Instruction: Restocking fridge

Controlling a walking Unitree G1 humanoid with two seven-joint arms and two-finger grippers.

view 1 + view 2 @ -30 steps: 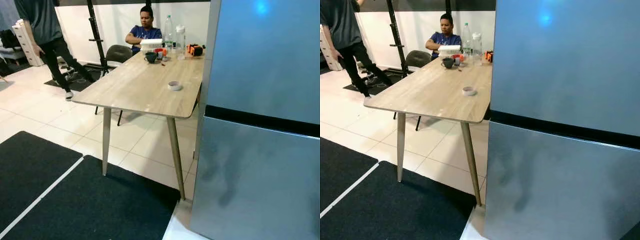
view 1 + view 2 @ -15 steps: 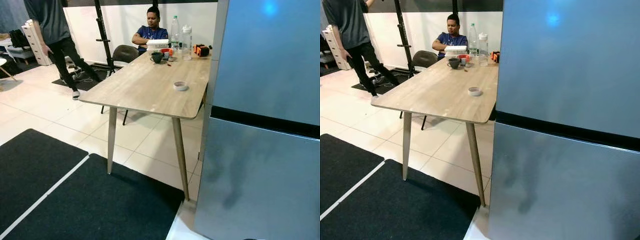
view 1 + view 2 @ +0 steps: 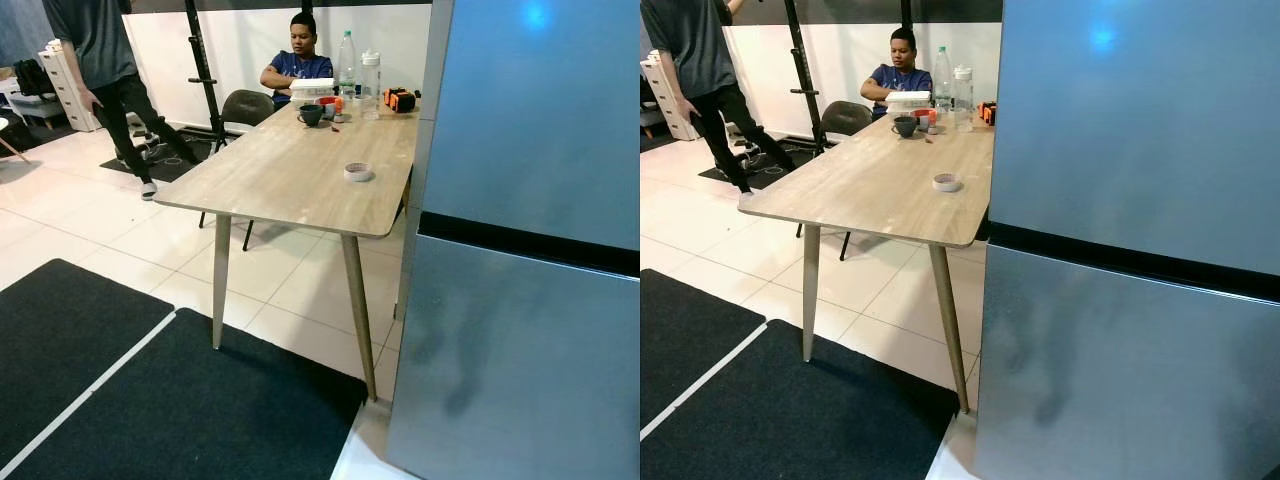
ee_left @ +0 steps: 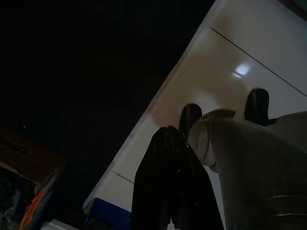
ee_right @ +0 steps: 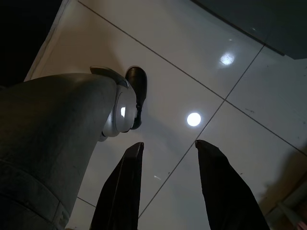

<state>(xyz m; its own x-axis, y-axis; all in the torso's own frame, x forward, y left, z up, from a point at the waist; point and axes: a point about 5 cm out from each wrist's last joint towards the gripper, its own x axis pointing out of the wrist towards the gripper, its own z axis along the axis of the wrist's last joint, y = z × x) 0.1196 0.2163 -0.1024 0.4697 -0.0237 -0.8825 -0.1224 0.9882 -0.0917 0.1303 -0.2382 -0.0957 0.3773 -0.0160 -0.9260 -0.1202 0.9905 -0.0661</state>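
Two bottles (image 3: 356,60) (contents unclear) on table (image 3: 280,180).

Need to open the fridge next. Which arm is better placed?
Probably the right: the fridge stands on the robot's right, and the right gripper hangs with jaws open. The left gripper hangs shut.

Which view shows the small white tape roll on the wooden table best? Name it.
The left eye view: the small white tape roll sits near centre on the wooden table. The right eye view gives it smaller, beside the grey fridge. Both wrist views face the floor.
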